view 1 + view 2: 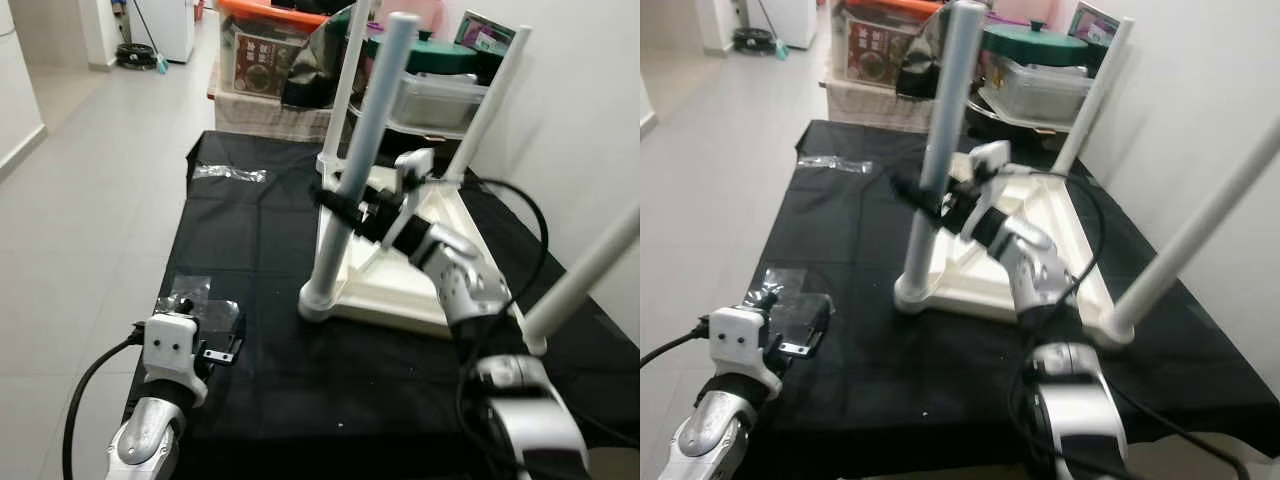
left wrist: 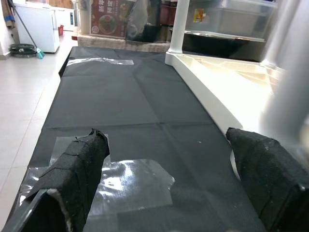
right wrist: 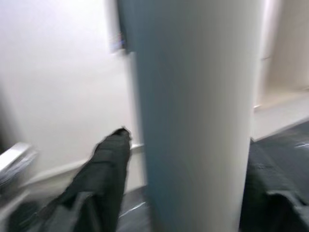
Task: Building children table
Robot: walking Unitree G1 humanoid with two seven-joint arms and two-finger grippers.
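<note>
A white children's table (image 1: 395, 285) lies upside down on a black-covered surface (image 1: 260, 250), with several white legs pointing up. My right gripper (image 1: 343, 205) reaches from the right and closes its two black fingers around the near left leg (image 1: 372, 130), about halfway up. In the right wrist view that leg (image 3: 193, 111) stands between the fingers (image 3: 104, 174), blurred. My left gripper (image 1: 218, 335) hovers low at the front left of the surface. Its padded fingers (image 2: 77, 174) are spread wide, with nothing between them, over strips of clear tape.
Another strip of clear tape lies at the far left of the black cover. Boxes and containers (image 1: 270, 50) are stacked behind the surface. A white wall (image 1: 590, 120) runs along the right side. Tiled floor (image 1: 90, 200) lies to the left.
</note>
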